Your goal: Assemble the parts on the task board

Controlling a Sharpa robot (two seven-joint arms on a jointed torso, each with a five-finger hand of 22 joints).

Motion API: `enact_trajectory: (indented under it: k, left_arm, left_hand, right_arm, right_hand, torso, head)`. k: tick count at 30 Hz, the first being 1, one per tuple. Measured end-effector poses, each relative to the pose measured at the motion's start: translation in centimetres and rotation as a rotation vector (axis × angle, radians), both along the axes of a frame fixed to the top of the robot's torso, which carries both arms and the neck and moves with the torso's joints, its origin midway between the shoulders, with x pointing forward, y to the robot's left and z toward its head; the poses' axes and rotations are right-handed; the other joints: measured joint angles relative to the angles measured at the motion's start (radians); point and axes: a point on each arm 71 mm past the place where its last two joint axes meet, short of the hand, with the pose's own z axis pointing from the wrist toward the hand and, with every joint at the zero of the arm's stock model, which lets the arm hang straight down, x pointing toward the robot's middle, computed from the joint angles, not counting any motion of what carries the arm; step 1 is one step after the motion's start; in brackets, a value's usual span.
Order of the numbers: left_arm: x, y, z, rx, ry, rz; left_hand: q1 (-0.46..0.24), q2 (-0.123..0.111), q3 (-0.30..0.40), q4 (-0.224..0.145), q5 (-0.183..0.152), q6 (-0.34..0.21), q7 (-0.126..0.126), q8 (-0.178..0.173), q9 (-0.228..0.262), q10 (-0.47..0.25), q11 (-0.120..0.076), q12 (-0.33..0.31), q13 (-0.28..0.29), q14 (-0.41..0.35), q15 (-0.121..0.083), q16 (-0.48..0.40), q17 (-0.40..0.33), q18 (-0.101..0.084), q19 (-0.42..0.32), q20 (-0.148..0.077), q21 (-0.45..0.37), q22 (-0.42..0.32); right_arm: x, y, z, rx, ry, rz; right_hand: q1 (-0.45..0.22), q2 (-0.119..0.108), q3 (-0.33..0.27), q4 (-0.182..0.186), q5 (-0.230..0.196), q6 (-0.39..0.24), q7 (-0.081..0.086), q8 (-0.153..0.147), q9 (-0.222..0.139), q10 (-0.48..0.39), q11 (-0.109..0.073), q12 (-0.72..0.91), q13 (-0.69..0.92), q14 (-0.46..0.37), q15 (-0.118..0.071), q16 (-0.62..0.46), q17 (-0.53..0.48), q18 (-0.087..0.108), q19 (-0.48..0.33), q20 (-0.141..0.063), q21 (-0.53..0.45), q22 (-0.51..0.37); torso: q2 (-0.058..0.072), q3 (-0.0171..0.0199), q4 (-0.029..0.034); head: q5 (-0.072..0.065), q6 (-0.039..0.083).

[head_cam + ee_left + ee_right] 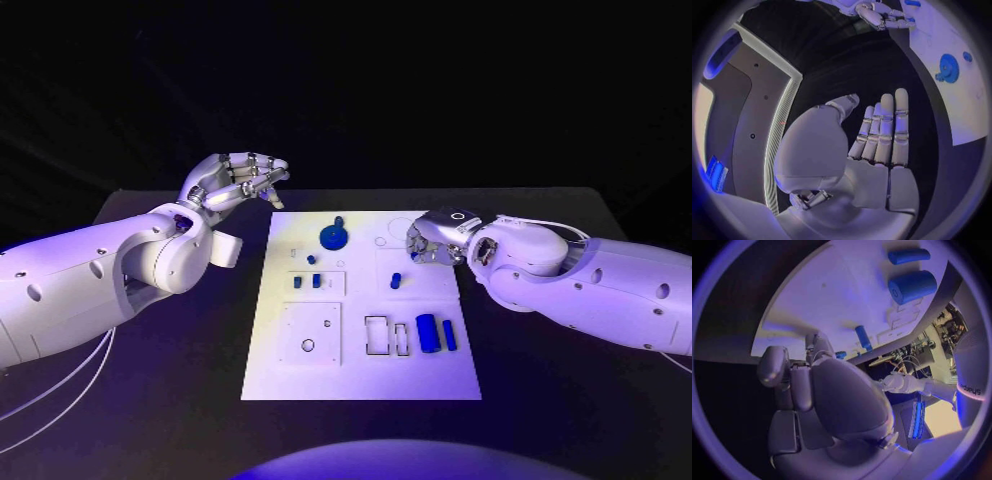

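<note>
White task board (pixel 361 370) flat in the middle of the black tabletop (pixel 562 400), long side running away from the robot. Blue gear-shaped part (pixel 333 237) near the far end, with a small blue knob just beyond it. Two tiny blue pegs (pixel 306 283) standing close together left of the middle, another short blue peg (pixel 400 281) to their right. Down toward the near right corner, a fat blue cylinder (pixel 427 331) lying beside a thinner blue rod (pixel 450 335), just apart from each other, next to some rectangular outlines on the board.

Left hand (pixel 238 182) up off the tabletop just past the board's far left corner, not touching anything. From the wrist camera, fingers (pixel 887 130) straight and pressed side by side, thumb apart from them, palm empty. Gear visible there too (pixel 948 67) on the board's edge.

Right hand (pixel 437 236) over the far right part of the board, fingers curled down toward the surface. Right wrist camera looks over the palm and thumb side of that hand (pixel 836 400) with fingers (pixel 817 347) bent in toward the board; cylinder (pixel 912 286) and rod (pixel 909 255) well beyond them. Something is most likely pinched under those fingertips; can't tell whether they touch the board at all.
</note>
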Motion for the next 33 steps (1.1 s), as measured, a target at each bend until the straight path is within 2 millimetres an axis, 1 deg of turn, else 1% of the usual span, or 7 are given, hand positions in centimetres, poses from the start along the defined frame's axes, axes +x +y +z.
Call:
enact_trajectory:
  k: [3,4,5,7,8,14,33]
  left_arm:
    - [-0.01,-0.02,-0.02,0.001,0.004,0.000]
    - [-0.02,-0.03,-0.03,0.002,0.005,-0.001]
    - [-0.02,-0.04,-0.04,0.002,0.007,-0.001]
    - [-0.03,-0.04,-0.05,0.002,0.009,-0.002]
    - [-0.03,-0.04,-0.06,0.003,0.010,-0.002]
    - [-0.01,0.00,-0.13,0.005,0.018,-0.002]
    - [0.05,0.06,-0.25,0.007,0.030,-0.009]
  left_hand:
    - [0.000,0.000,-0.001,0.005,0.000,-0.007,0.000,0.000,-0.001,0.000,0.000,0.000,0.000,0.000,0.000,0.000,0.000,0.000,0.000,0.000,0.000,-0.002]
    - [0.000,0.000,0.000,0.006,0.000,-0.007,0.000,0.000,-0.001,0.000,0.000,0.000,0.000,0.000,0.000,0.000,0.000,0.000,0.000,0.000,0.000,-0.002]
    - [0.000,0.000,0.000,0.006,0.000,-0.007,0.000,0.000,-0.001,0.000,0.000,0.000,0.000,0.000,0.000,0.000,0.000,0.000,0.000,0.000,-0.001,-0.002]
    - [0.000,0.000,-0.002,0.007,0.000,-0.007,0.000,0.000,-0.002,0.000,0.000,0.000,-0.001,0.000,0.000,0.000,0.000,0.000,0.000,0.000,-0.004,-0.004]
    - [0.000,0.000,-0.003,0.009,0.000,-0.007,0.000,0.000,-0.002,0.000,0.000,0.000,-0.001,0.000,0.000,0.000,0.000,0.000,0.000,0.000,-0.004,-0.004]
    - [-0.005,0.005,-0.005,0.016,0.000,-0.015,0.000,0.000,-0.004,-0.009,0.002,0.000,-0.002,0.000,0.000,0.000,0.000,0.000,0.000,0.000,-0.012,-0.008]
    - [-0.005,0.005,-0.010,0.021,0.000,-0.025,-0.004,0.000,-0.006,-0.020,0.005,0.000,-0.004,0.000,0.000,0.000,0.001,0.000,0.002,0.002,-0.016,-0.013]
  right_arm:
    - [-0.09,0.07,-0.01,-0.004,-0.007,0.001]
    - [-0.12,0.07,-0.02,-0.004,-0.010,0.001]
    - [-0.15,0.06,-0.04,-0.003,-0.014,0.000]
    - [-0.22,0.04,-0.06,0.001,-0.021,0.000]
    - [-0.26,0.02,-0.07,0.003,-0.024,-0.001]
    - [-0.43,-0.23,-0.08,0.021,-0.030,-0.007]
    - [-0.34,-0.50,0.72,0.080,-0.020,-0.032]
  right_hand:
    - [-0.048,-0.059,0.132,-0.005,0.002,0.001,-0.001,0.004,0.000,0.016,-0.002,-0.015,0.002,0.004,-0.004,0.009,0.002,0.000,0.000,0.000,0.004,0.010]
    - [-0.082,-0.106,0.233,-0.009,0.004,0.006,-0.006,0.010,0.000,0.023,-0.002,-0.020,0.003,0.006,-0.006,0.018,0.003,0.000,0.000,0.000,0.004,0.013]
    - [-0.148,-0.172,0.388,-0.026,0.004,0.018,-0.018,0.019,0.001,0.025,-0.004,-0.020,0.011,0.011,-0.011,0.022,0.006,0.001,0.000,0.000,0.004,0.015]
    - [-0.215,-0.232,0.546,-0.077,-0.006,0.024,-0.025,0.034,0.001,0.033,-0.002,-0.021,0.021,0.008,-0.009,0.016,-0.002,0.001,0.004,-0.004,0.004,0.016]
    - [-0.249,-0.244,0.593,-0.106,-0.009,0.025,-0.025,0.039,0.001,0.033,-0.002,-0.023,0.029,0.007,-0.007,0.016,-0.005,0.001,0.004,-0.004,0.004,0.016]
    - [-0.315,-0.250,0.662,-0.161,-0.009,0.013,-0.029,0.047,0.073,0.034,-0.002,-0.023,0.040,0.007,-0.007,0.016,-0.011,0.001,0.004,-0.004,-0.002,0.016]
    - [-0.354,-0.240,0.687,-0.187,-0.013,0.005,-0.031,0.050,0.073,0.039,-0.003,-0.025,0.046,0.007,-0.007,0.016,-0.013,0.002,0.004,-0.004,-0.006,0.015]
  torso:
    - [0.000,0.0000,0.0000]
    - [0.000,0.0000,0.0000]
    - [0.000,0.0000,0.0000]
    - [0.000,-0.0001,0.0000]
    - [0.000,0.0003,-0.0001]
    - [0.000,0.0009,-0.0005]
    - [0.000,-0.0004,-0.0006]
  head:
    - [0.001,0.000]
    - [0.002,0.000]
    - [0.002,0.000]
    - [0.002,-0.001]
    - [0.002,-0.001]
    - [0.002,0.002]
    - [0.000,0.001]
